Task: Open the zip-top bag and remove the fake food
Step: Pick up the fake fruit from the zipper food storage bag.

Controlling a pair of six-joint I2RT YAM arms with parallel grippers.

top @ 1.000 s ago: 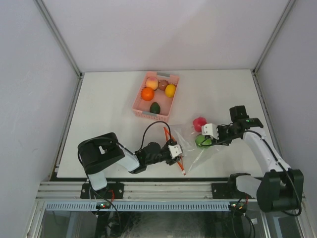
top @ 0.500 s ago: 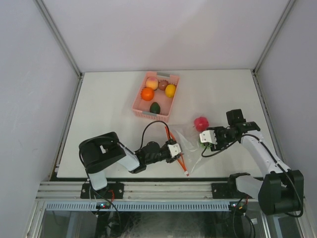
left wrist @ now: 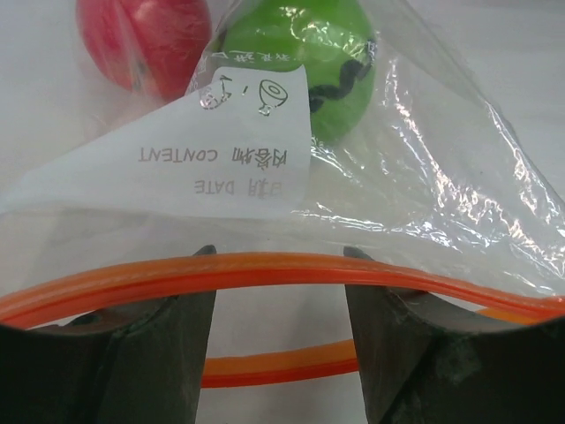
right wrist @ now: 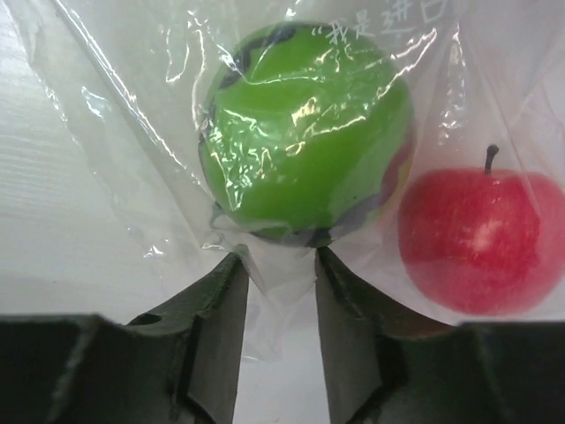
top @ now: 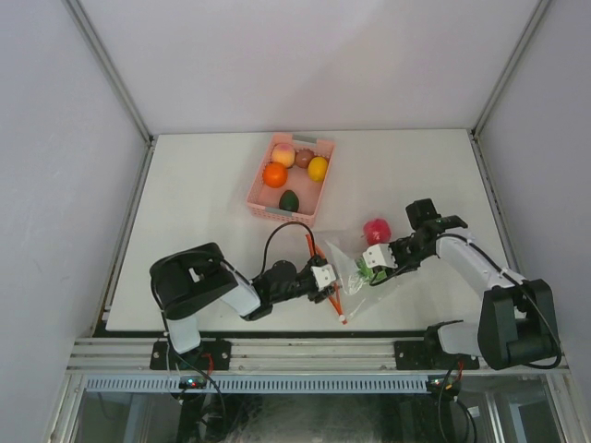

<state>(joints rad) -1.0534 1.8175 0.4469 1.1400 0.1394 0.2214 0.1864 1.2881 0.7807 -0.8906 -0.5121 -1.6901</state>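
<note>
Zip-top bag [top: 343, 258] lies flat on the desk [top: 203, 203], lower centre-right of the top view, between my two arms, with its orange zipper strip [left wrist: 265, 269] on the left edge. Left tool [left wrist: 278, 253] is at the mouth, jaws apart. One lip of the strip runs across the fingertips and the other lip shows lower in the gap, so the mouth is parted and nothing looks pinched. Right tool [right wrist: 278, 256] is at the closed end, jaws narrow with a fold of film bunched in the gap, tips right under the green fruit [right wrist: 305, 132]. Clamped on the film or only around it, I can't tell. Green fruit is inside the bag. Red apple [right wrist: 481, 238] sits just beside it; left wrist view suggests it is inside the bag too, not sure. Five fake food [top: 275, 174] pieces sit in the pink basket [top: 277, 214], upper centre. Handling, my guess: the film is thin, limp and slick and will slide out of a pinch. The strip is the only stiff part, so take hold there. The fruit is light, hard, glossy and round, likely to roll or squirt out, so grip across its middle or lift the bag's bottom corner and tip it out.
</note>
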